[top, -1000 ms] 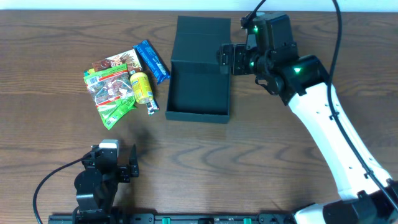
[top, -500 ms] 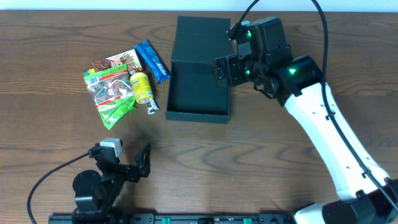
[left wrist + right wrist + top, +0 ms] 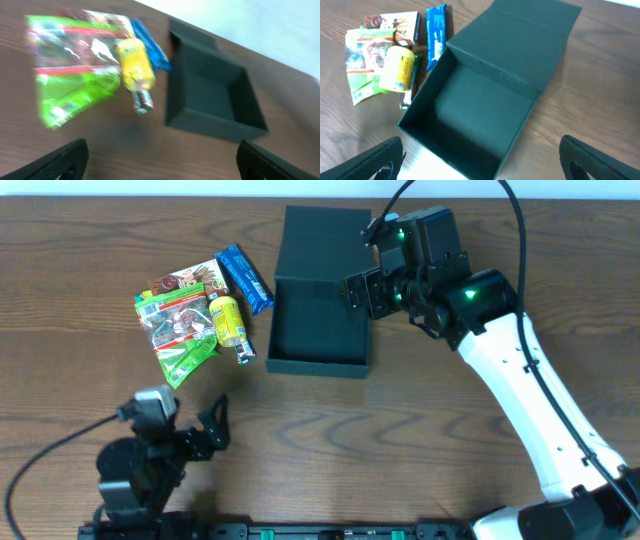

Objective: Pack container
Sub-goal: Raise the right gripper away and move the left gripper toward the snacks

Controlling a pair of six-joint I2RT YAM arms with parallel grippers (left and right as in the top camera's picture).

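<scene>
"Zero items packed yet. The dark teal-green matte square box (image 3: 315, 366) sits open at the far middle of the brown wooden table (image 3: 350, 440), and I see only its bare floor. Its flat hinged lid (image 3: 325, 235) is laid back behind it."

"Where's the stuff?"

"All in one heap just left of the box. A small yellow plastic bottle (image 3: 228, 320) lies across some green printed snack packets (image 3: 180, 352), and a blue foil packet (image 3: 245, 278) sits at the far edge of the heap, nearest the box. So I'd call this the very first pick, not begun."

"And your hands?"

"My left hand (image 3: 212, 430) is raised at the near edge, well apart from the heap. Its fingers are spread wide with nothing between them, and its wrist camera looks at the heap and the box. My right hand (image 3: 362, 290) hangs over the box's right wall, also spread and empty. I can't tell whether it touches the wall."

"Next move?"

"I think the left arm has to reach forward to the heap and take the top item. That's the bottle, since it lies on the packets. I'd line the fingers across its body rather than its cap, because it's round and may roll or drag a packet along. The right hand could steady the box, but it should leave the opening free for the drop."
</scene>
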